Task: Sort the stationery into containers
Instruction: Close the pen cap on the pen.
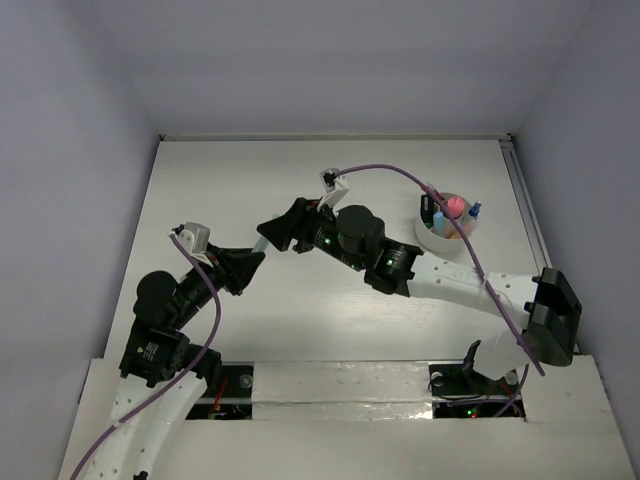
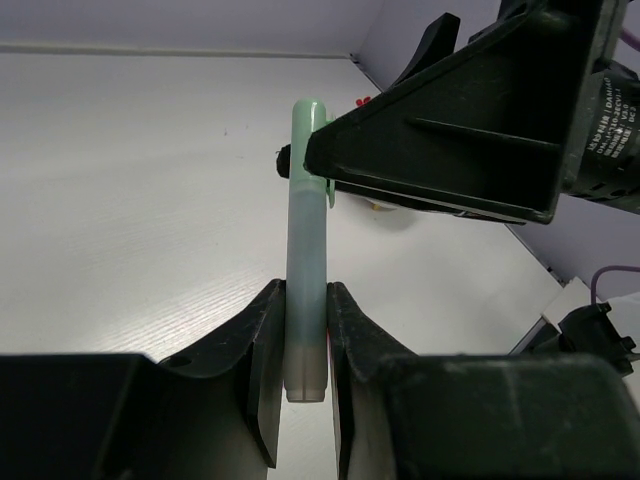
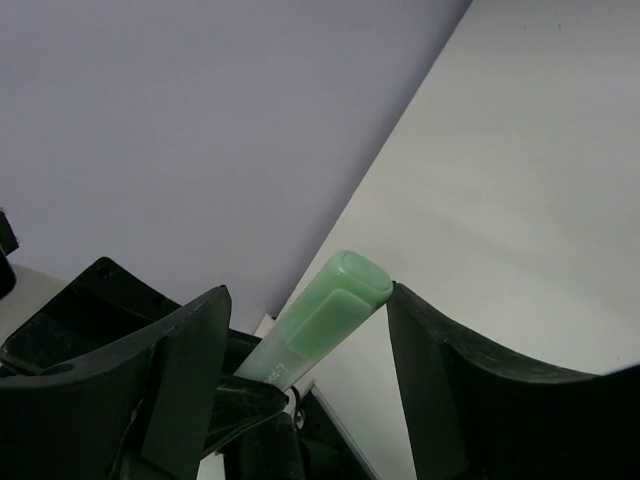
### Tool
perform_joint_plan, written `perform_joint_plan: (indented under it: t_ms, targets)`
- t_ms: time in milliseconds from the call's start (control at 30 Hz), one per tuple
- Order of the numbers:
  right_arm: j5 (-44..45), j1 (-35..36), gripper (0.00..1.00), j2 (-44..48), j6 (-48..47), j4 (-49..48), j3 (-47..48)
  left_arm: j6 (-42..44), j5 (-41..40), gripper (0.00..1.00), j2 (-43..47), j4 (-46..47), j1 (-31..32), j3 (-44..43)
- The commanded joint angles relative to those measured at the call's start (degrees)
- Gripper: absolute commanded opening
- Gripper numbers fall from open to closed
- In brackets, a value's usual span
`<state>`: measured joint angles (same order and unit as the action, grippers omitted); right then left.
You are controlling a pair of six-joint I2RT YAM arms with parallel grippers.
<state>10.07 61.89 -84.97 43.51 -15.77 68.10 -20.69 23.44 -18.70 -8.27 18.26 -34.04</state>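
Hovering above the white table, left gripper clamps green marker; right gripper apart.

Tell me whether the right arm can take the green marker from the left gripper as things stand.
Probably yes. The capped end of the green marker sits between the open fingers of the right gripper, with nothing blocking; the left gripper clamps only the other end.

White table; one low round whitish cup on its right side, well apart from the near edge
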Motion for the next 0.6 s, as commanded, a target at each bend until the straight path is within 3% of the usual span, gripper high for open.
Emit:
perform_joint_plan:
  t_ms: [0,333,567]
  targets:
    - [0.31,-0.36,0.66,-0.37,1.14,-3.30,3.01,-0.14,1.17,0.00,0.94,4.49,-0.07,-0.50]
    - [1.01,-0.89,0.52,-1.60,1.32,-4.44,3.36,0.03,1.96,0.00,1.56,4.76,-0.07,-0.50]
    - [1.54,-0.89,0.52,-1.78,1.85,-5.67,2.92,0.03,2.22,0.00,1.65,4.93,-0.07,-0.41]
